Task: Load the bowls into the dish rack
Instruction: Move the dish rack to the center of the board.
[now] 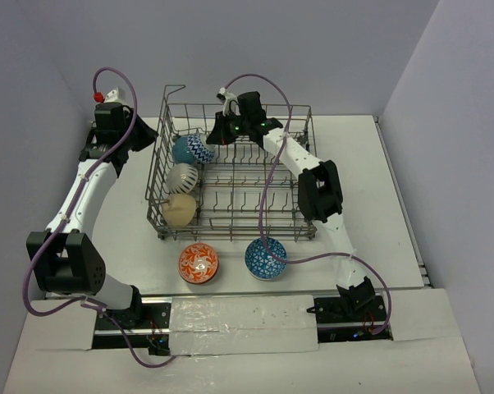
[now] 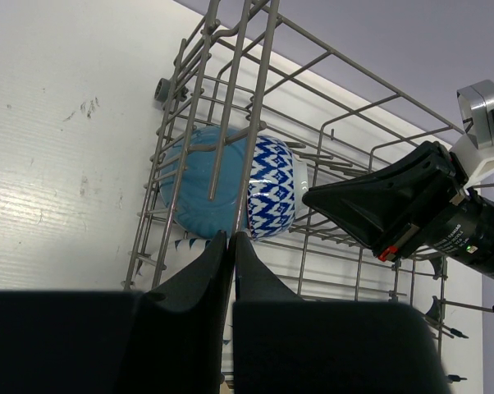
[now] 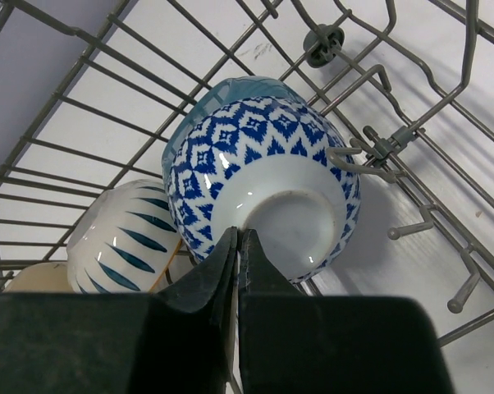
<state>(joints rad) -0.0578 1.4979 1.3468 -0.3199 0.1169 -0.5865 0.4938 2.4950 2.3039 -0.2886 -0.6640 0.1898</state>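
The dish rack (image 1: 240, 107) stands mid-table with four bowls on edge along its left side: a blue-and-white patterned bowl (image 1: 192, 149) against a teal one, a white bowl with dark stripes (image 1: 183, 176) and a cream bowl (image 1: 180, 209). My right gripper (image 3: 238, 232) is inside the rack and shut, empty, its tips right at the foot of the patterned bowl (image 3: 263, 176). My left gripper (image 2: 230, 236) is shut and empty, just outside the rack's left wall (image 2: 189, 98), facing the teal bowl (image 2: 202, 185). An orange bowl (image 1: 198, 263) and a blue bowl (image 1: 266, 258) sit upright on the table before the rack.
The rack's tines (image 3: 423, 228) and side wires (image 3: 91, 57) stand close around my right gripper. A raised handle (image 1: 175, 89) sticks up at the rack's far left corner. The right arm's cable (image 1: 267, 205) drapes over the rack to the blue bowl. Walls close in on three sides.
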